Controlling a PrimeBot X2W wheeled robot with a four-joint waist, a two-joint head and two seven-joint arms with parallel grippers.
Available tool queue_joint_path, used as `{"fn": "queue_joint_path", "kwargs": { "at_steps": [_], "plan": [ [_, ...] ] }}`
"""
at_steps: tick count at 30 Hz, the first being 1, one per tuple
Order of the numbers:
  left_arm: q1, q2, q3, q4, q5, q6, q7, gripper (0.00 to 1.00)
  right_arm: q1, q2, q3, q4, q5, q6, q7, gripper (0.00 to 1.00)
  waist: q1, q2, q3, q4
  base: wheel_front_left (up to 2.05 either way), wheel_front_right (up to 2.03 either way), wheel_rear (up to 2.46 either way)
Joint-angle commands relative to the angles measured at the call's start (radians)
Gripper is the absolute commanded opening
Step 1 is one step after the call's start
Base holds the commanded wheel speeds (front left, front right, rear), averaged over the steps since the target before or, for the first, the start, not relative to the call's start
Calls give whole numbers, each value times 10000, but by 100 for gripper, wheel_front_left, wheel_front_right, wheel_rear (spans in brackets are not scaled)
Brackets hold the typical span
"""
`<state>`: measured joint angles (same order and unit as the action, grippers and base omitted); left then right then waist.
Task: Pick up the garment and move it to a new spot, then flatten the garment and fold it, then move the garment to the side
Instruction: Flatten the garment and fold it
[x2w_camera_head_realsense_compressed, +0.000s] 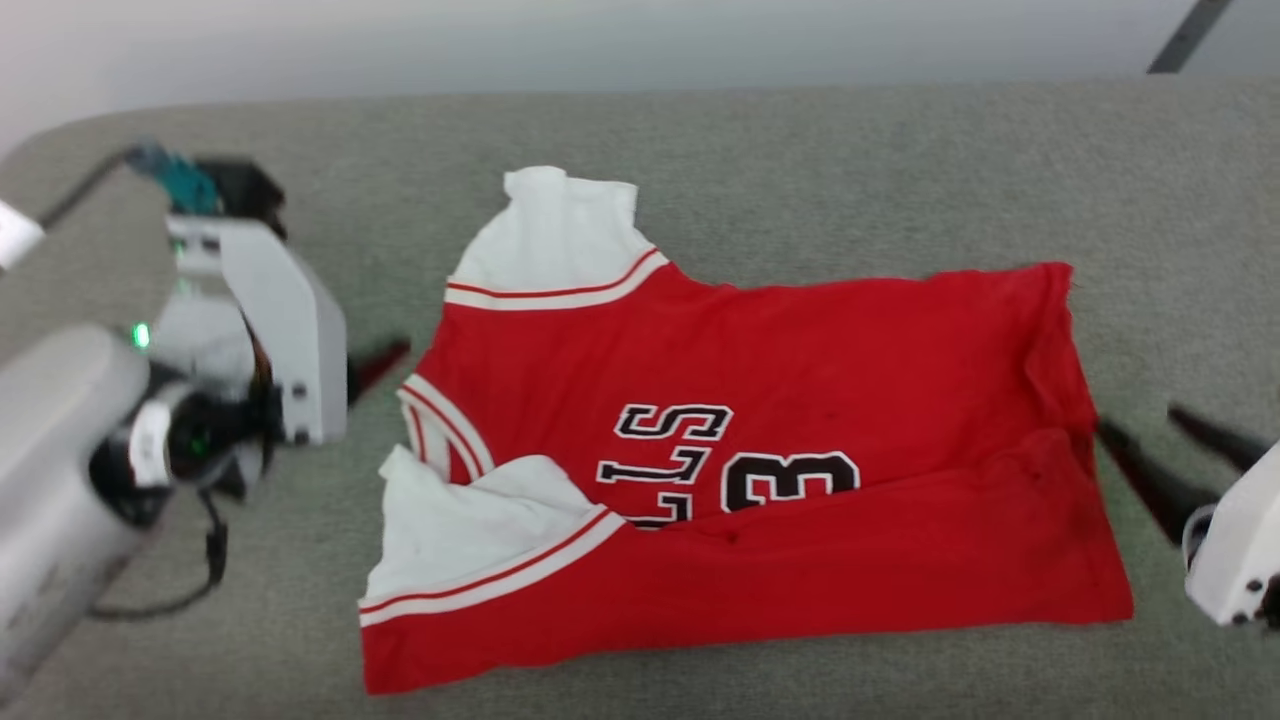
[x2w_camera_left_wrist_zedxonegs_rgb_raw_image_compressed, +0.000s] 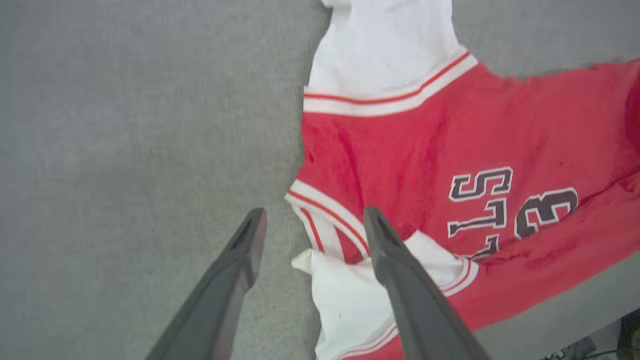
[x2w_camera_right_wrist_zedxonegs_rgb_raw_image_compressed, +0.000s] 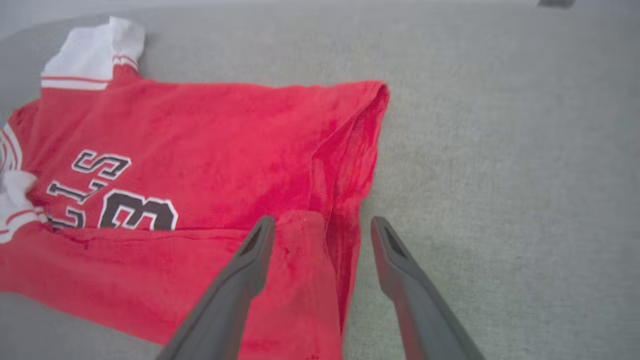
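In mid-frame the garment (x2w_camera_head_realsense_compressed: 800, 350) is lying part-folded; left gripper (x2w_camera_left_wrist_zedxonegs_rgb_raw_image_compressed: 312, 220) and right gripper (x2w_camera_right_wrist_zedxonegs_rgb_raw_image_compressed: 322, 225) are gaping empty, the next fold likely needing fresh grips

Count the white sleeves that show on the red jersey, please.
2. One sleeve lies at the far edge of the jersey; the other sleeve lies near, folded onto the front.

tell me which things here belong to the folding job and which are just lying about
Job: the garment, red jersey lying part-folded; left jaws, open, by its collar; right jaws, open, by its hem.
Just there: grey surface under it; dark strip beyond the far edge; black cable under the left arm.
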<state>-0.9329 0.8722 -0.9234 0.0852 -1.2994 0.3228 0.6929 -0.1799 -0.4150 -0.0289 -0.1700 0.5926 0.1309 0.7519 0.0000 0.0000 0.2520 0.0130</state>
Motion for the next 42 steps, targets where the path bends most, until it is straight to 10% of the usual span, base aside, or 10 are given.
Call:
{"fn": "queue_joint_path", "kwargs": {
  "at_steps": [1,14,28,30,42],
  "plan": [
    [-388,-231,124,295,299,-376,-412,100,-259,146,-11,-273,-206,-4,-678,100,0,0,365,-411,0,0,0],
    [-2524,-1312,381,4196,1610,-2777,-2430,100,-1216,1442,459,-297,-1965,-3,-6577,100,0,0,1734,-2063,0,0,0],
    [-4257,-1816,-479,7112,1963,-3126,383,100,-1593,1868,1208,361,-1632,-3,-6876,100,0,0,2942,-3034,0,0,0],
    [-4225,-2074,-482,7498,1777,-3145,617,0,-1685,1873,1193,389,-1514,-3,-6621,100,0,0,3024,-3051,0,0,0],
    [-4250,-2999,-627,8543,1530,-3641,1019,0,-3584,1622,1406,1084,-972,-4,-3756,100,0,0,3148,-2749,0,0,0]
  ]
}}
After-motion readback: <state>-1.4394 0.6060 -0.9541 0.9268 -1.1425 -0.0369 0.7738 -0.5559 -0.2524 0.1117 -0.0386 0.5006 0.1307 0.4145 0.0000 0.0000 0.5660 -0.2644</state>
